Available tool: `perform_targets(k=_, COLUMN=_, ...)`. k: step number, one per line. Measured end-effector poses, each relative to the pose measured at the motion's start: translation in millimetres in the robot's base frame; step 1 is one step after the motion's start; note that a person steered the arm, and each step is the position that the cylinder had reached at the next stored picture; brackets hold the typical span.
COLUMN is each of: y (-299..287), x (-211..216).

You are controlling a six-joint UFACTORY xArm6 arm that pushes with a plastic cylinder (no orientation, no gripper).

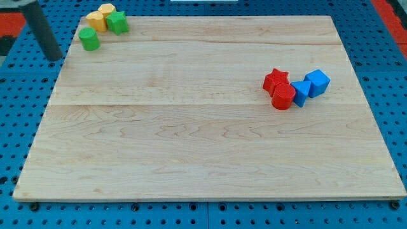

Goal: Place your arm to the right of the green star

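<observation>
The green star [117, 23] lies at the board's top left corner, touching two yellow blocks [101, 16] on its left. A green cylinder [89, 39] sits just below and left of them. My tip [55, 57] is at the view's left, off the board's left edge, left of and below the green cylinder and well left of the green star. The dark rod rises from it toward the view's top left.
A red star [275, 79], a red cylinder [283, 97] and two blue blocks [317, 83] [301, 91] cluster at the board's right. The wooden board [203, 146] lies on a blue pegboard [13, 127].
</observation>
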State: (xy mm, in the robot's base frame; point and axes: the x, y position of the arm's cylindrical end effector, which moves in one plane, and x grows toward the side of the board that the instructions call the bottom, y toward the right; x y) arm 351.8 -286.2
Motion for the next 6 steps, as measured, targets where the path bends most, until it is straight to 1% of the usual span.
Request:
perform_targets(k=1, y=120, x=-7)
perform_targets(k=2, y=207, x=-87)
perform_targets(k=3, y=224, x=-159)
perform_targets(k=6, y=190, x=-160)
